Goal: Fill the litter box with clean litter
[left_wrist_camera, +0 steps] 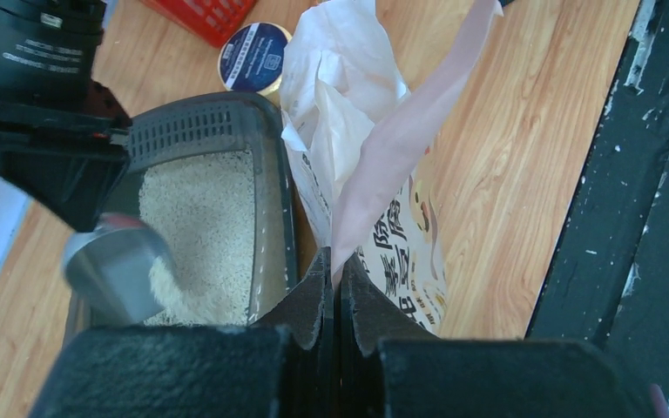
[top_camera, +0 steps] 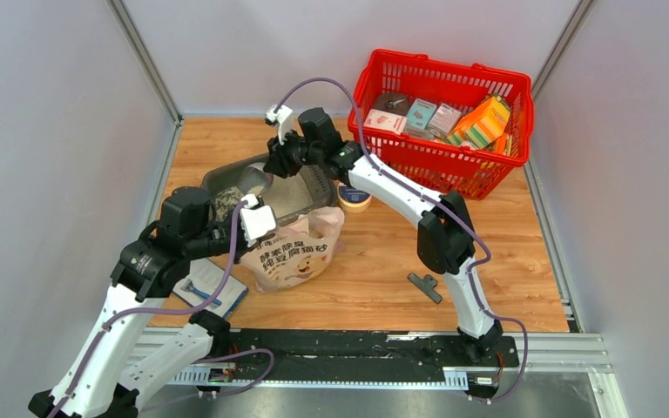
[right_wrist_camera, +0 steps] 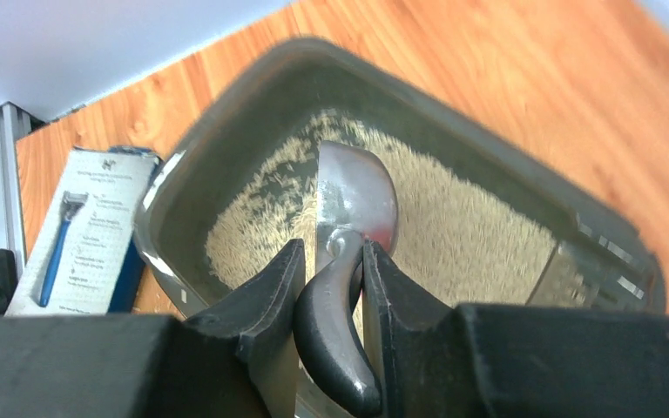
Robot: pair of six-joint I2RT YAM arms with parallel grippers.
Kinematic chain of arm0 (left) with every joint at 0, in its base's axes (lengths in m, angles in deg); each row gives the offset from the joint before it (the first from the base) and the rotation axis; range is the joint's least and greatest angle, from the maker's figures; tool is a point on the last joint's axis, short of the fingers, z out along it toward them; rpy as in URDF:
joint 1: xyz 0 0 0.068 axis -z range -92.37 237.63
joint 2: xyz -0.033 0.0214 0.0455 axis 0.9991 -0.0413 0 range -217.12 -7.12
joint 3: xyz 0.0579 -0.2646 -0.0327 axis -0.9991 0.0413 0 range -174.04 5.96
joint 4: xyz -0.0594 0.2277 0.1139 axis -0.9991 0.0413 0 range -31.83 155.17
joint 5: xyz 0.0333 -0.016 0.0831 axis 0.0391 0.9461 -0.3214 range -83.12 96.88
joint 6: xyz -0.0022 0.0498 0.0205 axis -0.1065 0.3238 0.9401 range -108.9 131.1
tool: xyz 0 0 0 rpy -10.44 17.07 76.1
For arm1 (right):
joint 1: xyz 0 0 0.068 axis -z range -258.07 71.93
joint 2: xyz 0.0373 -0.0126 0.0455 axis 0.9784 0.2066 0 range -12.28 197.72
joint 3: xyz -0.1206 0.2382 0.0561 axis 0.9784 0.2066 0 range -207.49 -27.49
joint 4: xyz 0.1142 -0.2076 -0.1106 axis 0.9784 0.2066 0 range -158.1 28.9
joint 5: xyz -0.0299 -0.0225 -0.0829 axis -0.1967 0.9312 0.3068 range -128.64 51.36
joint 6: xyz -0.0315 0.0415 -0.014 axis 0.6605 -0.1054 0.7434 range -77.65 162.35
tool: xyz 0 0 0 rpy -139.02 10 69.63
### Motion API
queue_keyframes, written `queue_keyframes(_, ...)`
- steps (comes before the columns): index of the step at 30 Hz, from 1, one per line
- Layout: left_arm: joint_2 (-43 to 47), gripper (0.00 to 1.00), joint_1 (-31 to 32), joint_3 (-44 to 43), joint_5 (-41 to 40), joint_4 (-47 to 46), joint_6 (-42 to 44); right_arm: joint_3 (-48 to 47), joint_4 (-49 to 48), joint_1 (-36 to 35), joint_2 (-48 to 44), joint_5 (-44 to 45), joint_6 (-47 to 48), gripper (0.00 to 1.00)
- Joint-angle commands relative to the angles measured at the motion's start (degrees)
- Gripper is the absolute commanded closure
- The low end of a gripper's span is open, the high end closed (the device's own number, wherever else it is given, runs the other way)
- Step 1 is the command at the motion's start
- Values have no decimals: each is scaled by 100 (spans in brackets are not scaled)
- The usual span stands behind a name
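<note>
The dark grey litter box (top_camera: 225, 176) (left_wrist_camera: 193, 131) (right_wrist_camera: 226, 109) sits at the table's back left, partly filled with pale beige clean litter (left_wrist_camera: 199, 218) (right_wrist_camera: 466, 231). My right gripper (right_wrist_camera: 331, 261) (top_camera: 279, 162) is shut on the dark handle of a silver metal scoop (right_wrist_camera: 357, 193) (left_wrist_camera: 111, 268), held tilted over the litter inside the box. Litter is pouring off the scoop's lip. The beige-pink printed litter bag (top_camera: 300, 251) (left_wrist_camera: 353, 122) stands next to the box. Its top edge is pinched in my shut left gripper (left_wrist_camera: 337, 266) (top_camera: 248, 228).
A red mesh basket (top_camera: 446, 144) with several boxes stands at the back right. A round tin (top_camera: 354, 198) (left_wrist_camera: 254, 57) sits beside the litter box. A razor pack (top_camera: 213, 289) (right_wrist_camera: 83, 231) lies front left, a small black tool (top_camera: 424, 286) front middle.
</note>
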State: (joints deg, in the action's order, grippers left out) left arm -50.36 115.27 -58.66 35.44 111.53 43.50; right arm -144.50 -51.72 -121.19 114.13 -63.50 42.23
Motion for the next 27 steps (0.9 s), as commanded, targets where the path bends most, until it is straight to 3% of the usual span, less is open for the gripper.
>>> queue_keyframes(1,264,100,-4,-42,528,-827,-296,20,-821,101,-792,614,514,100)
queue_keyframes(6,386,100,-4,81,546,-1020,-533,47,-365,539,-1460,395,390,100)
queue_keyframes(10,422,100,-4,265,467,-1345,-910,-392,1099,883,-1865,-96,407,100)
queue_keyframes(16,343,100,-4,432,160,-1838,-1447,-814,3580,1033,-2515,-783,1356,100)
queue_keyframes(27,299,100,-4,389,115,-1891,-1667,-252,4416,1033,-3667,-1073,1163,100)
